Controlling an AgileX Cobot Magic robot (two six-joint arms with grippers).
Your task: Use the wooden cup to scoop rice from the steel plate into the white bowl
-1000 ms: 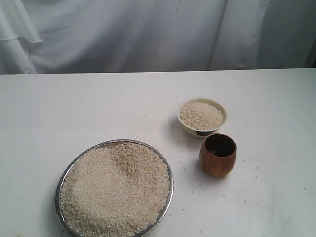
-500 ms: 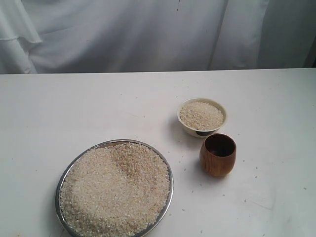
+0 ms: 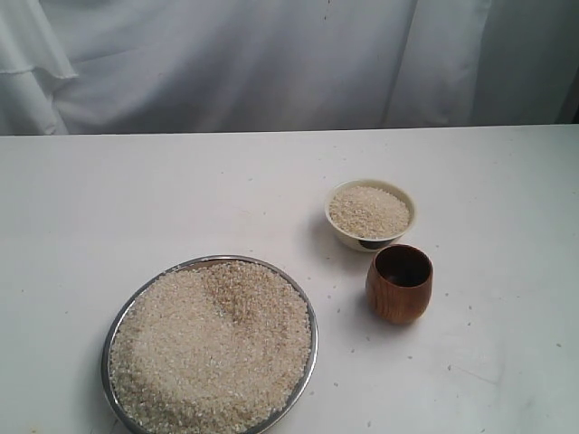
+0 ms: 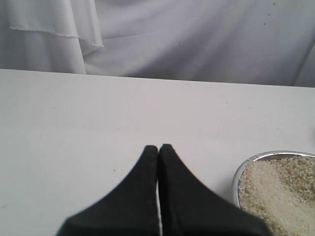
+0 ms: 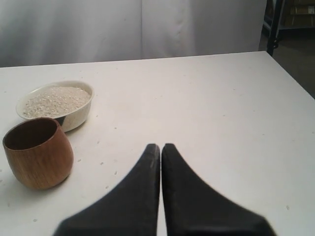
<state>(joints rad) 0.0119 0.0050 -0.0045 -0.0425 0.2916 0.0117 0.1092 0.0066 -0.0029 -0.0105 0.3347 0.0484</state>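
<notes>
Left pincer (image 4: 158,147) and right pincer (image 5: 161,146) are pressed together empty, wooden cup (image 3: 399,284) stands just beside the white bowl (image 3: 370,237), so a glancing grasp on its glossy side could knock it into that near-full bowl, spilling rice (image 3: 368,210).

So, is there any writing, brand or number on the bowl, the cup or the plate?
None can be read. The bowl, cup and plate carry no words, numbers or signs. The dark patch low on the bowl shows no letters in either view.
</notes>
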